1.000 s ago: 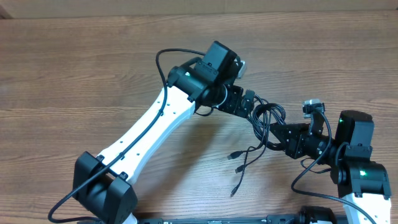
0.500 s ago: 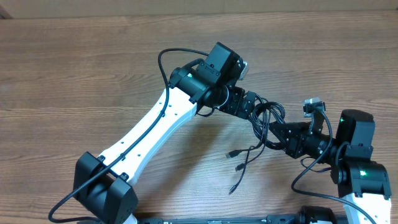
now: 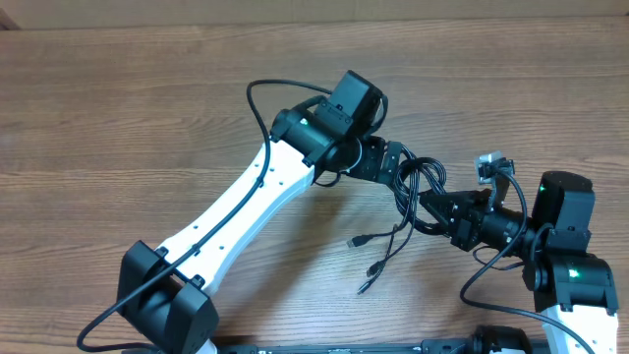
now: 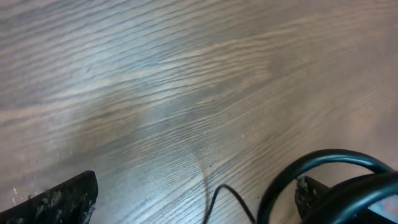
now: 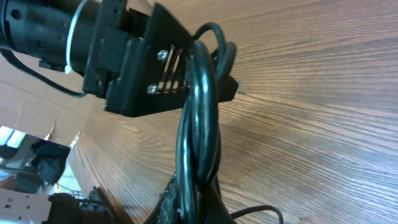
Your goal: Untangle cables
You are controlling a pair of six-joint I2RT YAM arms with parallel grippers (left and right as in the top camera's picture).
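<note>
Worktop, brown wood-grain laminate, fills the overhead frame. White-and-black left robot arm runs from the lower left of the frame up to the centre. Black right robot arm with a green light sits at the lower right and reaches left toward centre.

Left end effector, just right of centre in the overhead view: jaws spread as wide as they go. In the left wrist view one finger shows at the lower left corner and the other at the lower right, with bare worktop between them. Nothing is pinched between them.

Right end effector, centre-right in the overhead view: jaws fully closed, clamped on the thin black cables. In the right wrist view the bundle rises from the grip at bottom centre. It runs up against the left end effector's black finger at the upper left. Whether it is hooked over that finger or only touching it, cannot tell.

Cables sit just right of centre in the overhead view, bunched in loops between the two end effectors. Loose strands hang down and left above the worktop. A curved cable loop arcs beside the right-hand finger in the left wrist view.

Small silver-tipped plug ends dangle above the worktop below centre, near each other, apart from both end effectors.
</note>
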